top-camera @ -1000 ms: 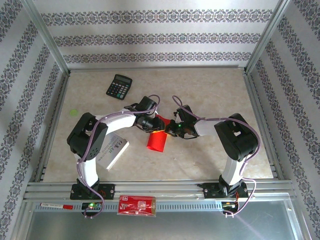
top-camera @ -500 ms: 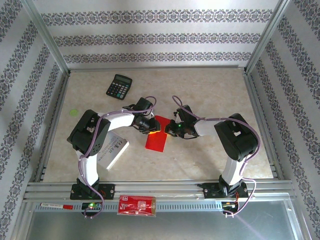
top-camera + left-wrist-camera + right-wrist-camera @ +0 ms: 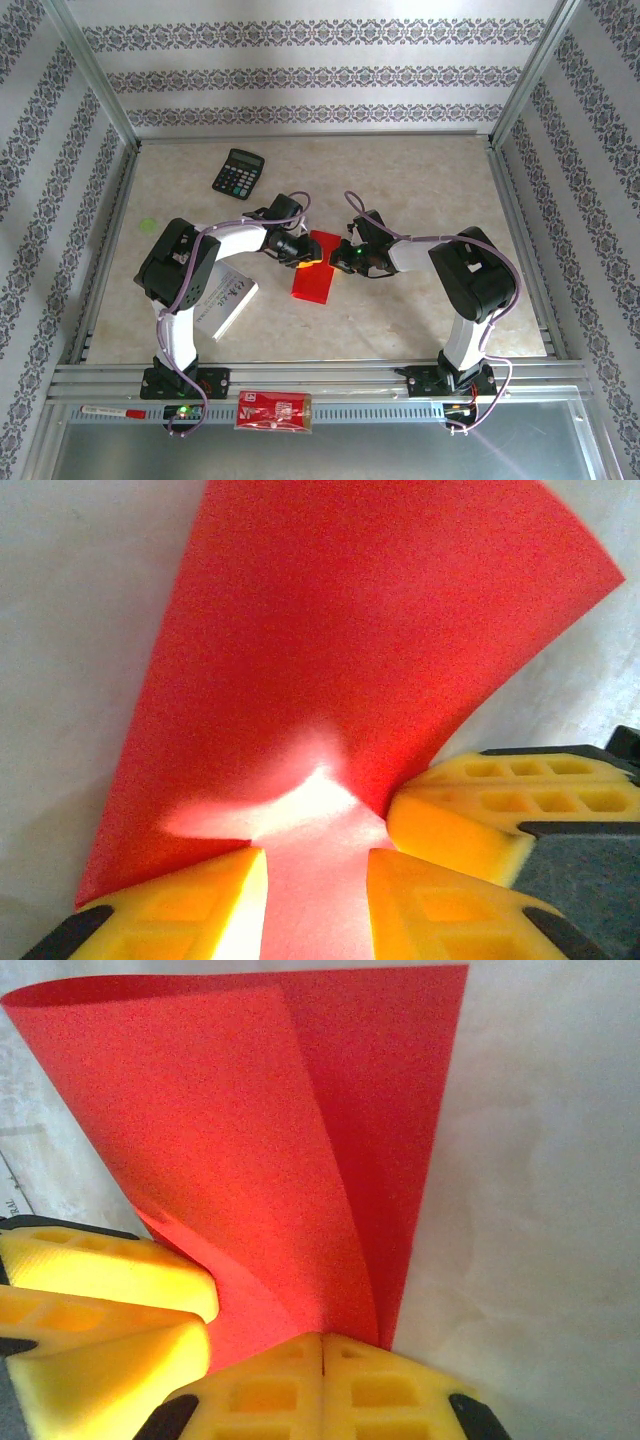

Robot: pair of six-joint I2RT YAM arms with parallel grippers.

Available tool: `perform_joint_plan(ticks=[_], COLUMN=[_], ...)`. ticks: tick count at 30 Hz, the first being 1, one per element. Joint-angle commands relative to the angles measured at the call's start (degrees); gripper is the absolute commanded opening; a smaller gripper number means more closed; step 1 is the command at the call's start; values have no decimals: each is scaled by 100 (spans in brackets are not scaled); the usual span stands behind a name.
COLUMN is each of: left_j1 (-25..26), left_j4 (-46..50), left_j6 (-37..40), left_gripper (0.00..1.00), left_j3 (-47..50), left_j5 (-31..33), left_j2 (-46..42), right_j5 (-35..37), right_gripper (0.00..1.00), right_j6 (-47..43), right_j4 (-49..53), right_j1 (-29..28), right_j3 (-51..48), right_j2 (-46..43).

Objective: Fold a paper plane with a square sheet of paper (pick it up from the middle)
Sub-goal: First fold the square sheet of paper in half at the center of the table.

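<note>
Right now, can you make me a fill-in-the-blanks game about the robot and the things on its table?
The sheet of paper in the middle of the table is ____.
The calculator at the far side of the table is ____.
The right gripper pinches the sheet, and its fingers are ____.
The white booklet lies next to the ____ arm.
Missing words: red, black, yellow, left.
</note>
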State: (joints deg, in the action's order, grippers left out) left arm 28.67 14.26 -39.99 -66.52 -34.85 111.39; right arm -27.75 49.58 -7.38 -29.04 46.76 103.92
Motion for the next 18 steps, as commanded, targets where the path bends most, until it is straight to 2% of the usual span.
perform_joint_plan(ticks=[1,13,18], left_j1=[-128,-463,-660], left_j4=[-262,-310,-366], left_j6=[-36,14,-18], left_gripper=[32,29,29], left_j3=[-265,-574,-485], left_j5=[-268,-350,-306], left_j2=[-63,665,645], right_j5=[736,745,745], right_gripper=[0,0,0], right_j6=[-99,-94,-98], right_j4=[840,843,857], right_j1=[-58,-58,-49], right_j3=[-300,-299,-306], right_j2=[434,418,427])
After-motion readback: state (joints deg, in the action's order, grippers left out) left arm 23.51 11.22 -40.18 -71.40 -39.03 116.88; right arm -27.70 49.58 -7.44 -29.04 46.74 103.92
